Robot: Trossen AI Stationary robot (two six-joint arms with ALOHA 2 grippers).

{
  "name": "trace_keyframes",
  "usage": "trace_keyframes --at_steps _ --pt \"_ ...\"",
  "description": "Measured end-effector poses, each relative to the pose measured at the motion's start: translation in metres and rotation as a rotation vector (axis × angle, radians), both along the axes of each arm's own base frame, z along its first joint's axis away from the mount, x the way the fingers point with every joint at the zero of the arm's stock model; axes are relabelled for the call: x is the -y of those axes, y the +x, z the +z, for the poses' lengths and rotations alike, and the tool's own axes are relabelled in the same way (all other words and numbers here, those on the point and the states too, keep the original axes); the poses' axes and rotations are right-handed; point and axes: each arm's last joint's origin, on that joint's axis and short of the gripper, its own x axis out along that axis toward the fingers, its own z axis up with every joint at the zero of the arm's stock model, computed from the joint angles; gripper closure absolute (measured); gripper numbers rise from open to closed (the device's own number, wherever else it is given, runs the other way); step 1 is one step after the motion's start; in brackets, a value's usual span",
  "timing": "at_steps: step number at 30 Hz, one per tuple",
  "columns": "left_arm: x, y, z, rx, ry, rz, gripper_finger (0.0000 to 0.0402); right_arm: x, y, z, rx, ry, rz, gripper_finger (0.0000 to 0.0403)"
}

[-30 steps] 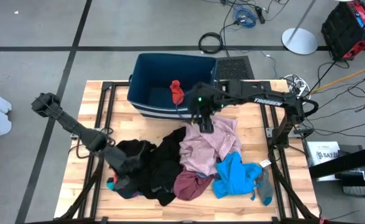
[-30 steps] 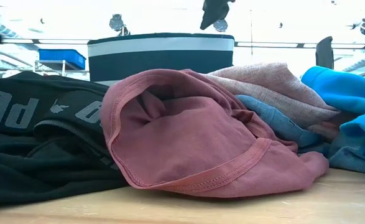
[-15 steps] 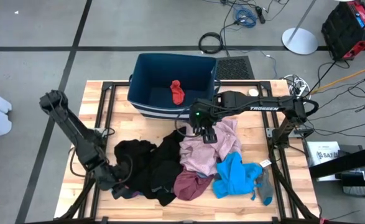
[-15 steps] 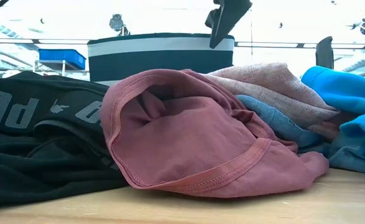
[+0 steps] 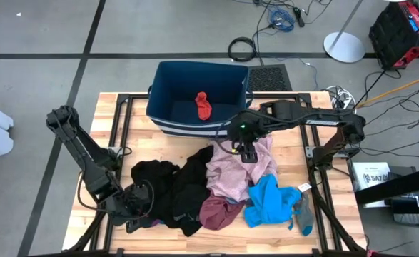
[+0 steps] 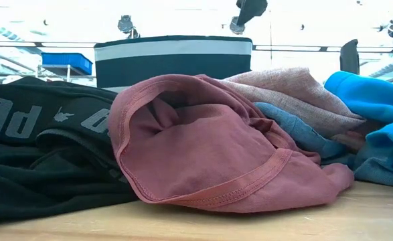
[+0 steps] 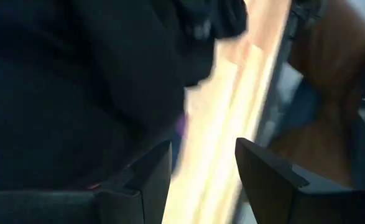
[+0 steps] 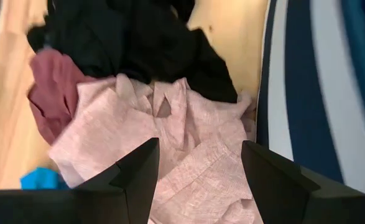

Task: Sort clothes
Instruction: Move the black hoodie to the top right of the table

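The clothes lie heaped on the wooden table: a black garment, a pale pink one, a maroon one and a bright blue one, with a teal-grey sock at the heap's right. A red sock lies inside the dark blue bin. My left gripper is open and low at the black garment's near-left edge. My right gripper is open and empty, above the pink garment. My left gripper stands open beside the black garment. I cannot tell whether a finger touches the cloth.
The striped bin stands at the table's far edge, just beyond the heap; it also shows in the low view. Bare wood lies left of the heap and along the near edge. Black frame rails run along the table's sides.
My left gripper has come down a little at the heap's near-left corner. My right gripper has moved from the bin's near wall a little toward the right and near edges, over the pink garment. The clothes have stayed put.
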Motion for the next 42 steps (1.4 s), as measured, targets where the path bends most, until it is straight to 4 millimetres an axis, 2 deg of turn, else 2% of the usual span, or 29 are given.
trace_keyframes --at_steps 4,8,13,19,22,26,27,30,33,36,39,42 --pt "0.006 0.007 0.000 0.032 0.127 -0.059 0.0215 -0.006 -0.010 0.012 0.047 0.016 -0.024 0.0188" --pt "0.013 0.016 -0.021 -0.034 0.219 -0.090 0.0215 -0.015 -0.019 0.017 0.057 -0.028 -0.058 0.0188" --pt "0.015 0.024 -0.037 -0.096 0.275 -0.095 0.0215 -0.026 -0.022 0.020 0.071 -0.053 -0.060 0.0188" --pt "0.009 0.030 -0.043 -0.131 0.309 -0.066 0.0219 -0.034 -0.022 0.020 0.072 -0.042 -0.057 0.0188" --pt "0.005 0.033 -0.043 -0.142 0.309 -0.045 0.0257 -0.037 -0.025 0.018 0.049 -0.070 -0.102 0.0188" --pt "0.003 0.036 -0.043 -0.142 0.309 -0.053 0.0368 -0.043 -0.036 0.004 -0.039 -0.145 -0.158 0.0188" --pt "0.003 0.036 -0.043 -0.140 0.307 -0.056 0.0383 -0.045 -0.040 -0.001 -0.050 -0.157 -0.171 0.0188" --pt "0.003 0.035 -0.041 -0.142 0.301 -0.065 0.0390 -0.048 -0.059 -0.016 -0.038 -0.133 -0.213 0.0188" --pt "0.003 0.035 -0.023 -0.112 0.304 -0.097 0.0395 -0.051 -0.075 -0.036 0.049 -0.074 -0.255 0.0188" --pt "0.000 0.037 0.013 -0.030 0.345 -0.094 0.0396 -0.055 -0.086 -0.053 0.203 0.019 -0.263 0.0188" --pt "-0.004 0.038 0.056 0.118 0.392 -0.073 0.0397 -0.061 -0.084 -0.065 0.404 0.125 -0.223 0.0188" --pt "-0.007 0.040 0.098 0.321 0.450 -0.063 0.0398 -0.071 -0.072 -0.072 0.600 0.263 -0.072 0.0188"
